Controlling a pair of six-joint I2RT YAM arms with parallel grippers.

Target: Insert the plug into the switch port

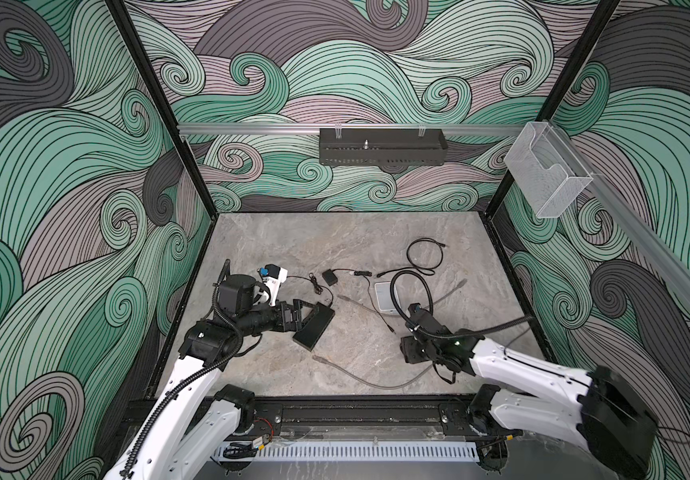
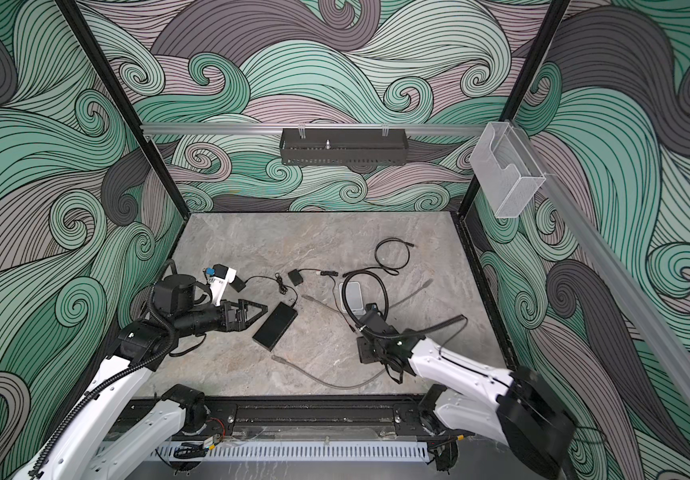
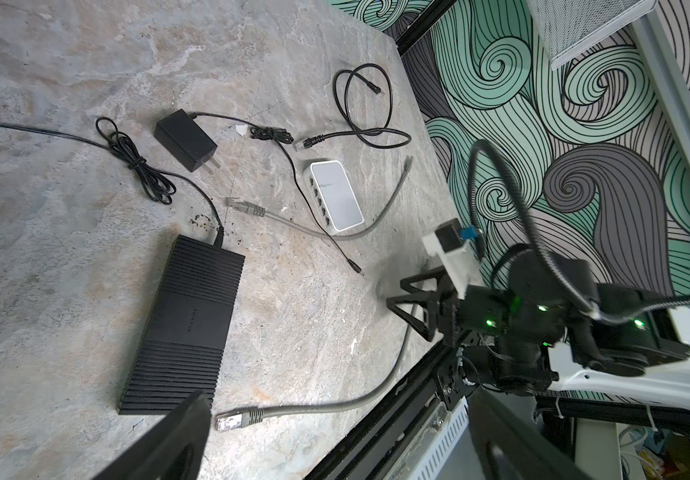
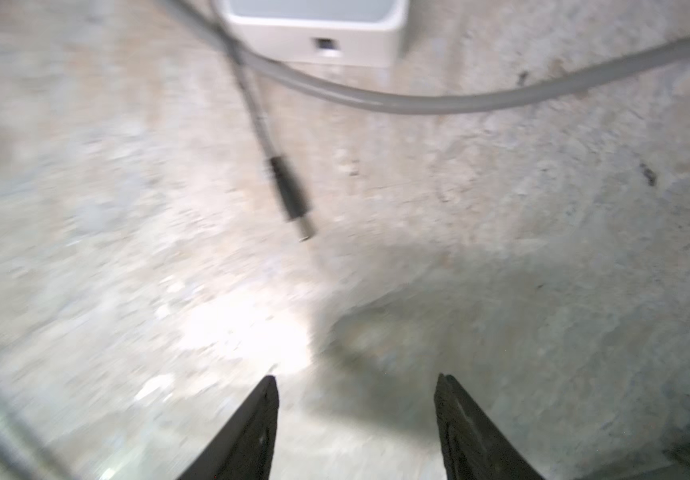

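DC barrel plug (image 4: 291, 195): lying on stone tabletop (image 4: 543, 249), near white switch (image 4: 314, 33), lead crossing gray Ethernet cable (image 4: 459, 102). Likely light, rigid, slippery tip; lead limp. Best pinched across black sleeve. Right gripper (image 4: 356, 377) spread, empty, near plug. Left gripper (image 2: 258, 316) fully spread, empty, beside black switch (image 2: 274, 326).

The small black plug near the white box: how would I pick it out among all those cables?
On the grey stone table, find the white switch right of the middle. A thin black wire passes its port side and ends nearer the robot in the plug, ahead of the right gripper. It is a slim round pin, while the grey cables end in boxy clear clips.
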